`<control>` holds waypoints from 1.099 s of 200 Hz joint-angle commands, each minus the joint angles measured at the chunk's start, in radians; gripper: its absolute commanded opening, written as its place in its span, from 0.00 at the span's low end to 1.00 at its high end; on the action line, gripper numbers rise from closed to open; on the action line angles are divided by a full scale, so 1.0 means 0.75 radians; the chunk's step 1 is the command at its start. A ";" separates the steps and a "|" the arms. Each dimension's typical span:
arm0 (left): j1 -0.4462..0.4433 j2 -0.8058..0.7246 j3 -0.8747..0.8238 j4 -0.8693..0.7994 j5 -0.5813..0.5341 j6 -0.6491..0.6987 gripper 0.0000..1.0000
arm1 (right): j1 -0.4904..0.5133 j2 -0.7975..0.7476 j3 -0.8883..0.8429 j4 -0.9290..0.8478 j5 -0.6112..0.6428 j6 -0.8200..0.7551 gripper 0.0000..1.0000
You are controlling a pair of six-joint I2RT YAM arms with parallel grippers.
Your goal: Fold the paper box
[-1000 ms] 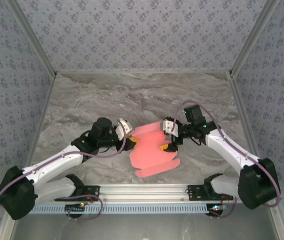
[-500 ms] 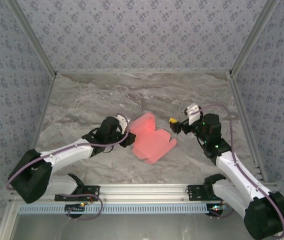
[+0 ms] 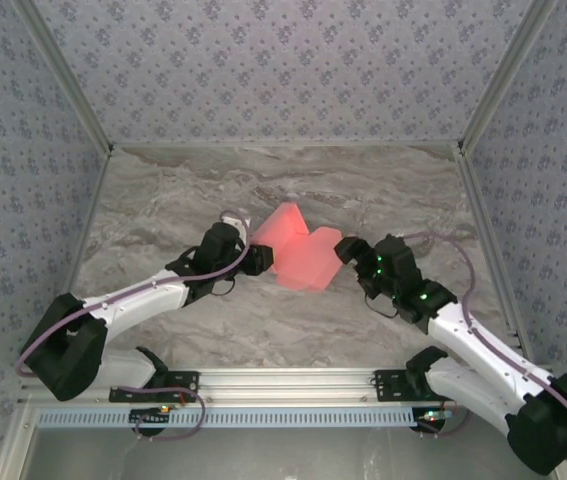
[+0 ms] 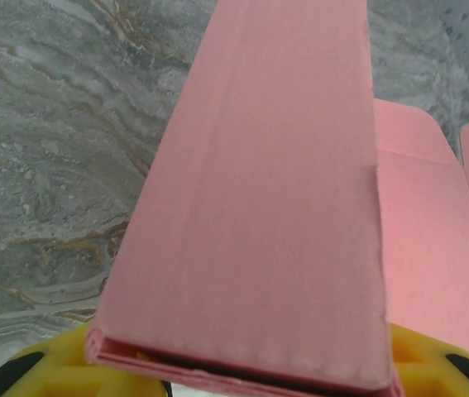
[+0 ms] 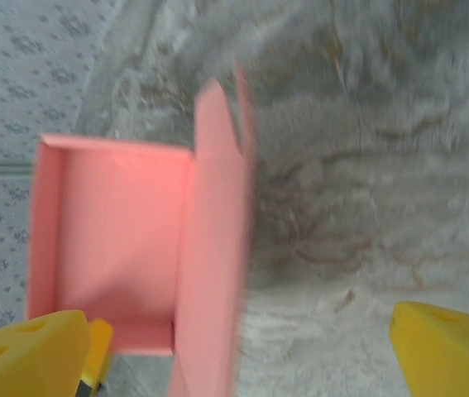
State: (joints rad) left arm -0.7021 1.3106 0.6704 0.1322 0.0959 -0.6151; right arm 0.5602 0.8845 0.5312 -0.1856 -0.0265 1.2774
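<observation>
Marbled tabletop [image 3: 163,200], mid-table: the paper box [image 3: 298,262] sits half-formed, walls partly raised (blurred, so perhaps two). Left gripper [image 3: 256,257] pinches a doubled panel [image 4: 259,207]; right gripper [image 3: 346,248] gapes wide just beside its upright flap [image 5: 216,248]. Wall-raising step, I judge; next, right must close on that flap squarely.

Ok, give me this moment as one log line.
left tool: shut on paper box | right tool: open, at its right side | fold: partly done
</observation>
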 commanded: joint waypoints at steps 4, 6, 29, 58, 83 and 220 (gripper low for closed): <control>0.003 -0.036 -0.028 0.124 0.003 -0.065 0.15 | 0.027 0.081 0.007 0.120 -0.017 0.159 0.78; 0.003 -0.035 -0.028 0.121 0.003 -0.065 0.15 | 0.027 0.087 0.012 0.123 -0.021 0.155 0.75; 0.000 -0.040 -0.031 0.128 0.018 -0.065 0.15 | 0.021 0.153 0.066 0.117 -0.035 0.091 0.46; -0.002 -0.050 -0.076 0.202 0.016 -0.089 0.25 | 0.007 0.250 0.219 -0.030 -0.038 -0.110 0.20; 0.000 -0.093 -0.112 0.214 -0.003 -0.123 0.43 | -0.014 0.302 0.310 -0.180 -0.013 -0.210 0.02; 0.175 -0.431 -0.201 -0.017 0.097 0.060 0.87 | 0.121 0.717 1.039 -0.992 0.216 -2.030 0.01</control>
State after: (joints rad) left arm -0.6163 0.9947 0.5465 0.1078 0.1455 -0.5934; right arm 0.6098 1.3327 1.1831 -0.7219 0.0513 0.0441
